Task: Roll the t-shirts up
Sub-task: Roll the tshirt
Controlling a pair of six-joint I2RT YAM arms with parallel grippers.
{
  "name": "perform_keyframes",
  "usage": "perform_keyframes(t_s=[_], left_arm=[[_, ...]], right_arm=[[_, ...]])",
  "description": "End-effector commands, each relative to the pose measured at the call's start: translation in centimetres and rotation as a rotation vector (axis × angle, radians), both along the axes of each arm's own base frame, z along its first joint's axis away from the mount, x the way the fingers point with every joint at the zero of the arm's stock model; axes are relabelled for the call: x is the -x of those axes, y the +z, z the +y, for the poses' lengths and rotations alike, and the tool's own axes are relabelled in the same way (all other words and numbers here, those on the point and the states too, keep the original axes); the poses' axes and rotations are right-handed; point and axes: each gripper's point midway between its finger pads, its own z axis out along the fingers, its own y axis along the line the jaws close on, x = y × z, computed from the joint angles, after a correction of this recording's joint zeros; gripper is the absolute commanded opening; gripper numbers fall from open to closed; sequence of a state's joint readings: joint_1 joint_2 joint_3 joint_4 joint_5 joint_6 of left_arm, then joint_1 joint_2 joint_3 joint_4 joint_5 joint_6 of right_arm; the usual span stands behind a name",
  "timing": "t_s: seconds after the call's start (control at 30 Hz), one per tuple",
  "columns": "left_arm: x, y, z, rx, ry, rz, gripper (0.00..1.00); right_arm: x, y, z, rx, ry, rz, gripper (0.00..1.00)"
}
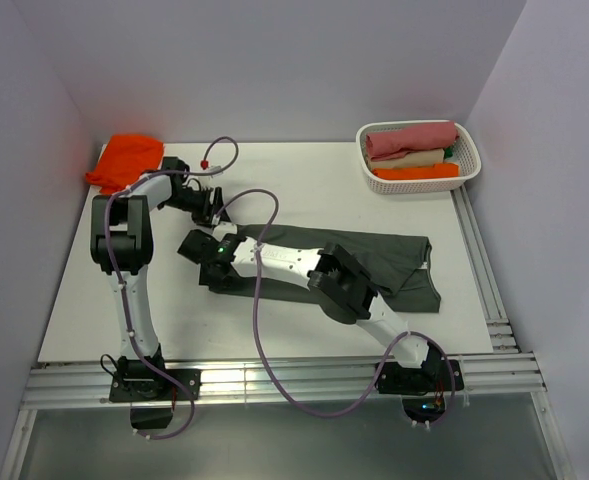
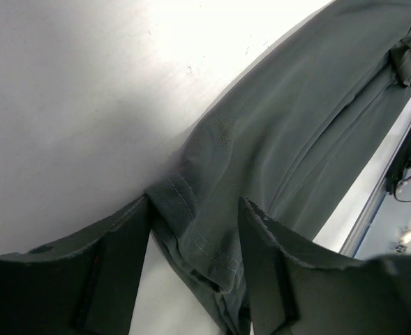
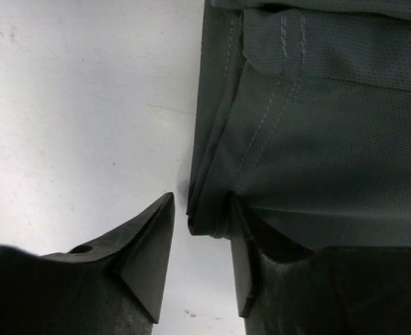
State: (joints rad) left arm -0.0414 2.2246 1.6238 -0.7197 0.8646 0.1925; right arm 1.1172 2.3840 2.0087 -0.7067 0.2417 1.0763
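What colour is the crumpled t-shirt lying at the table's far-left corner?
Bright orange; the soft crumpled t-shirt shows best in the top external view.

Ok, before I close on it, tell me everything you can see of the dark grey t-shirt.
The dark grey t-shirt is soft, finely meshed knit with double-stitched hems, folded into a long flat band lying across the white table, not yet rolled, partly hidden under the right arm. At its left end the left gripper stands open astride the stitched hem; the right gripper, open too, has one finger against the layered corner.
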Motion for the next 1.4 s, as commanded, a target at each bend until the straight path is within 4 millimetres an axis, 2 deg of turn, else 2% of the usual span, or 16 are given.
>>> perform_keyframes(t_s=[0.0, 0.03, 0.1, 0.13, 0.27, 0.43, 0.5, 0.53, 0.57, 0.6, 0.63, 0.67, 0.8, 1.0, 1.37], left_arm=[[0.8, -1.7, 0.1, -0.073, -0.002, 0.012, 0.55], [0.9, -1.7, 0.2, -0.078, 0.002, 0.013, 0.48], [1.0, -1.9, 0.1, -0.088, 0.002, 0.018, 0.42], [1.0, -1.8, 0.1, -0.091, 0.010, 0.017, 0.33], [1.2, -1.5, 0.2, -0.104, 0.022, 0.010, 0.19], [1.5, -0.5, 1.1, -0.162, 0.045, -0.024, 0.01], [2.2, -0.7, 1.5, -0.186, 0.053, -0.018, 0.00], [2.2, -0.1, 1.9, -0.212, 0.063, -0.039, 0.00], [2.7, -0.3, 2.1, -0.227, 0.067, -0.034, 0.00], [3.0, -0.3, 2.5, -0.246, 0.072, -0.039, 0.00], [3.0, 0.4, 2.8, -0.264, 0.083, -0.060, 0.00], [3.4, -0.1, 3.5, -0.306, 0.097, -0.055, 0.00], [4.5, 0.2, 4.7, -0.372, 0.123, -0.068, 0.00], [5.5, 0.5, 5.7, -0.424, 0.151, -0.085, 0.00], [4.2, 1.5, 5.6, -0.514, 0.175, -0.101, 0.07]], right_arm=[[1.0, -0.6, -0.2, 0.042, 0.011, 0.019, 0.41], [1.3, -1.1, -0.6, 0.053, 0.014, 0.028, 0.38], [1.5, -1.2, -0.9, 0.059, 0.012, 0.031, 0.30], [1.6, -1.5, -1.2, 0.069, 0.014, 0.037, 0.28], [2.1, -1.4, -1.2, 0.060, 0.038, 0.044, 0.15], [3.4, -0.6, -0.8, 0.046, 0.108, 0.051, 0.09], [4.3, 0.3, -0.5, 0.024, 0.135, 0.052, 0.08], [4.5, 0.0, -0.6, 0.017, 0.140, 0.054, 0.08], [5.0, 0.2, -0.4, 0.002, 0.152, 0.057, 0.08], [5.6, 0.9, -0.2, -0.021, 0.169, 0.060, 0.07], [5.8, 0.6, -0.2, -0.033, 0.174, 0.062, 0.07], [6.1, 1.3, 0.0, -0.052, 0.184, 0.058, 0.07], [7.5, 2.1, 0.3, -0.078, 0.213, 0.055, 0.06], [7.8, 2.9, 0.4, -0.112, 0.214, 0.046, 0.05], [7.2, 6.0, 1.3, -0.228, 0.210, 0.002, 0.04]])
